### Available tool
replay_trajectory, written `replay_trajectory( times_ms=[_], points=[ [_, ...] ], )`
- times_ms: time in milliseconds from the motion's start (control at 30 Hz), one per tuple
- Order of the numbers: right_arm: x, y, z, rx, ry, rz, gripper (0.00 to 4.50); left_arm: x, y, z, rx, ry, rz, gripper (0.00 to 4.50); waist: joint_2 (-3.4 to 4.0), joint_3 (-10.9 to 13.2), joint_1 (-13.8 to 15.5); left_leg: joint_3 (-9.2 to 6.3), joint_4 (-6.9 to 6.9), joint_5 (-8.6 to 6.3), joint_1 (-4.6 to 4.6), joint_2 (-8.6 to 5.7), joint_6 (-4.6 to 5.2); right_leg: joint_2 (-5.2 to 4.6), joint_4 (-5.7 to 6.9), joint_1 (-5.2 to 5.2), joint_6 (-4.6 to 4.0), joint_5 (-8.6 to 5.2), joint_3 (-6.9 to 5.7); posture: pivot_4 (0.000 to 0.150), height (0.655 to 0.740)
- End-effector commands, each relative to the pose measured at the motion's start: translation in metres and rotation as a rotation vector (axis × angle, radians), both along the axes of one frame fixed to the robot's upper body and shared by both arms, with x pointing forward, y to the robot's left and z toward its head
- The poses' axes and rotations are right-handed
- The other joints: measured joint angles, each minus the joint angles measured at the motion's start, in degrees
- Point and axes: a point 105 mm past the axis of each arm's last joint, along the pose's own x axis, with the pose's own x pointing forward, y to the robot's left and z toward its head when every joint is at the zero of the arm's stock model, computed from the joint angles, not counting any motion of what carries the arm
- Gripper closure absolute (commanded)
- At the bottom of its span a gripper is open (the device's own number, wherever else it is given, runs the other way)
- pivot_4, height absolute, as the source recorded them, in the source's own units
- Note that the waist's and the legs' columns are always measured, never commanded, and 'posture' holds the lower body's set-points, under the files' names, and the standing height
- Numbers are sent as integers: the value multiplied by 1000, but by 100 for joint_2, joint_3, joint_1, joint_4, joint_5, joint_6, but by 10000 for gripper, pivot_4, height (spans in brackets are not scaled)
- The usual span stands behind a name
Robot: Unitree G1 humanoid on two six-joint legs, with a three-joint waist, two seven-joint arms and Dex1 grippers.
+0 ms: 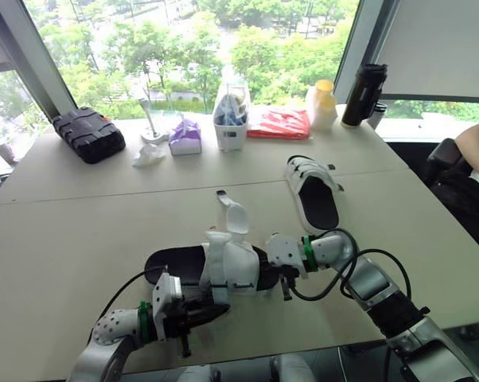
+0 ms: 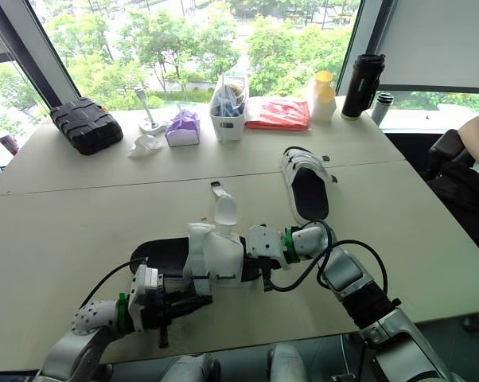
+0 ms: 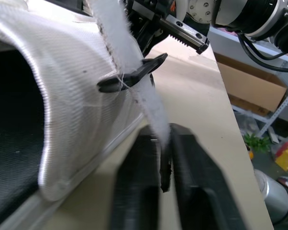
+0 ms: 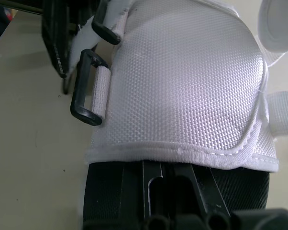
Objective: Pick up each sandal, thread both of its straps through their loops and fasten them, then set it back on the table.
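The sandal (image 1: pixel 231 267) lies on the matte beige surface (image 1: pixel 80 239) between my two grippers: a flat black sole under a broad white upper. My left gripper (image 1: pixel 214 310) is still closing on the strap (image 3: pixel 151 112), a soft, fuzzy white band that runs up from between the fingers (image 3: pixel 192 182) and crosses a thin black plastic loop (image 3: pixel 132 76). My right gripper (image 1: pixel 286 274) sits against the sandal's far end. It is shut.

The left wrist view gives the strap's fraying fibres and the closing fingers. The right wrist view gives the upper's tight grid weave, its stitched rolled edge, and a second loop (image 4: pixel 86 88), a rounded black rectangle on a white webbing tab. The head views add a free strap (image 1: pixel 233 216) curling upright just beyond my grippers, and the other sandal (image 1: pixel 315 195) lying farther beyond my right gripper.
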Motion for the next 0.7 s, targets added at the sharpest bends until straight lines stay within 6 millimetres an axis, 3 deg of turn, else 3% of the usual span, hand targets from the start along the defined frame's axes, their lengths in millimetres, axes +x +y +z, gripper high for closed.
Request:
replay_trajectory(
  times_ms=[33,367,533,700],
  points=[
    [-7,-3,-21,-66,58,-4,45000,-5,-3,-2,10,19,-28,44659,1,0,-4,0,0,0,0,1,0,0,0,0,0,0,0,1500,7400],
    [-9,-5,-22,-69,65,-2,45000,-86,23,-33,213,376,-302,44659,10,-4,-33,3,-5,-10,1,10,16,10,-7,-3,-11,-11,1,1500,7400],
    [-10,-5,-23,-73,70,4,45000,-106,30,-24,262,395,-408,44659,13,-4,-41,3,-10,-11,2,13,17,13,-8,-4,-13,-15,1,1500,7400],
    [-9,-3,-23,-72,68,9,45000,-99,27,-7,293,202,-444,44659,11,-4,-13,3,-21,-12,0,16,17,14,-11,-9,-19,-19,0,1500,7400]
  ],
)
